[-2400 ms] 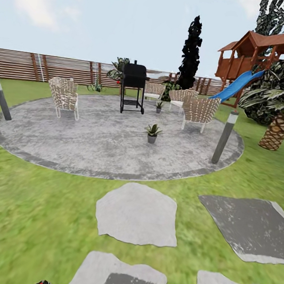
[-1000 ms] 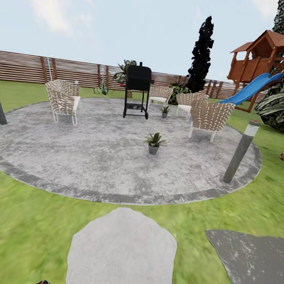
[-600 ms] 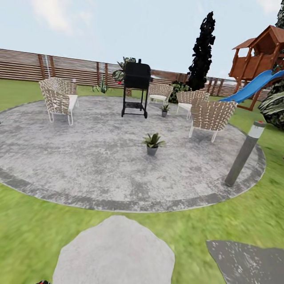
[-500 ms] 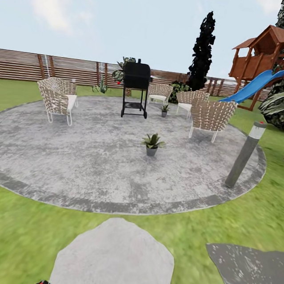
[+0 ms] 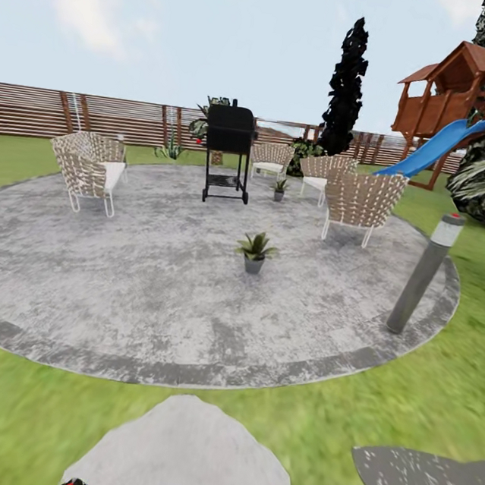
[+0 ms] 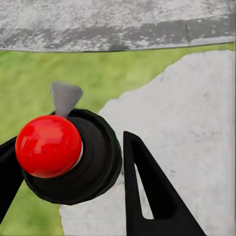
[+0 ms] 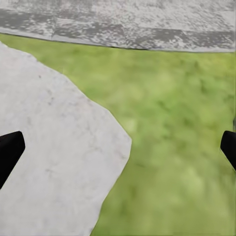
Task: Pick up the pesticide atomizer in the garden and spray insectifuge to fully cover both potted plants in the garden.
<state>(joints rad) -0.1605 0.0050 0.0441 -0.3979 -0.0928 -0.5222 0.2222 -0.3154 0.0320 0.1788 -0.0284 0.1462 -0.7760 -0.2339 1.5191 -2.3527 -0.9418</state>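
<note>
Looks out from the lawn (image 5: 6,410) toward a round grey patio (image 5: 153,284), with a brown slatted fence (image 5: 98,116) behind. Shows one potted plant (image 5: 255,250) near the patio's middle in a small grey pot, and the second plant (image 5: 279,189) farther back, between a black grill (image 5: 227,149) and the wicker chairs (image 5: 361,201) at the right. Has another wicker chair (image 5: 87,168) standing well apart at the left, a grey bollard (image 5: 423,274) on the patio's right edge, and a wooden playhouse (image 5: 454,87) with a blue slide beyond. Stands just short of the patio, over a pale stepping stone (image 5: 191,458) set in the grass. In the left wrist view, grips the atomizer (image 6: 93,162) with the left end effector (image 6: 69,142), fingers clenched around it: seen end-on as a round dark body with a red knob and a grey spout, above the stone and grass. In the right wrist view, keeps the right end effector (image 7: 120,145) released, fingertips spread wide at the picture's edges, nothing between them, over stone and grass.
</note>
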